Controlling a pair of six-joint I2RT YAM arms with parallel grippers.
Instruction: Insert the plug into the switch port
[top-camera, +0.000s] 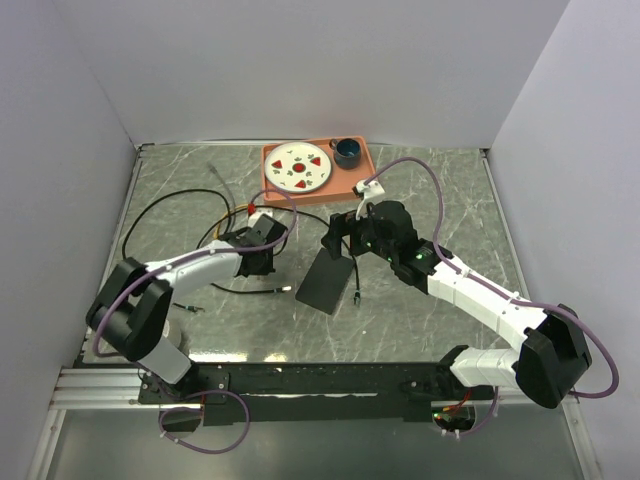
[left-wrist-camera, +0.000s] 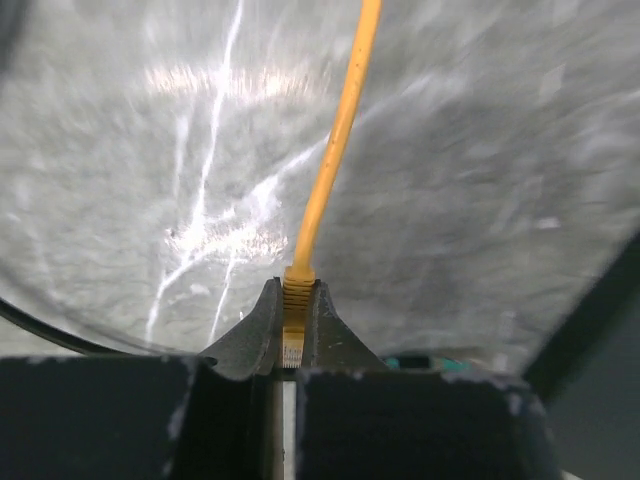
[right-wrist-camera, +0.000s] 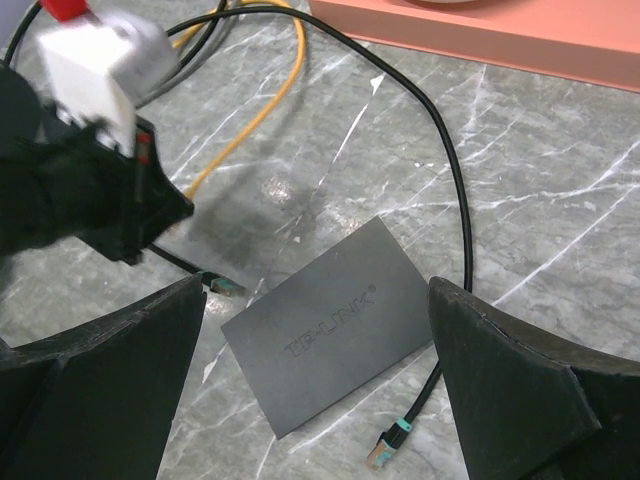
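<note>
The flat matte-black switch lies on the grey marble table, and its label faces up in the right wrist view. Its port edge does not show in any view. My left gripper is to the left of the switch. In the left wrist view it is shut on the orange plug, whose orange cable runs away over the table. My right gripper hovers above the switch's far end. In the right wrist view it is open and empty, its fingers either side of the switch.
An orange tray with a plate and a dark cup stands at the back. A black cable curves round the switch, with one teal-tipped plug near the switch's front and another at its left.
</note>
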